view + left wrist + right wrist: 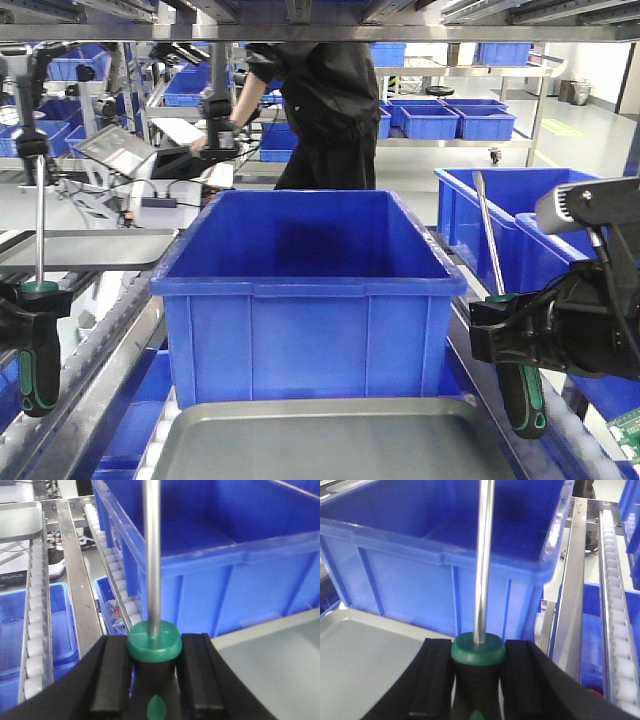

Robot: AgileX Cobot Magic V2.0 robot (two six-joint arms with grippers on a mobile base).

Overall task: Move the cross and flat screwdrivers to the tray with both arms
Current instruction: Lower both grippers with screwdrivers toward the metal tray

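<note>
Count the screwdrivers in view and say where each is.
2. One screwdriver stands shaft-up in the left gripper, left of the blue crate; the other is in the right gripper, right of the crate, shaft leaning slightly. Others may hide inside the crate.

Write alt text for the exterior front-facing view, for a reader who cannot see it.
Either side of a big blue crate, the left gripper holds the left screwdriver and the right gripper holds the right screwdriver, shafts pointing up. A silver tray lies in front; a person in black stands behind.
</note>
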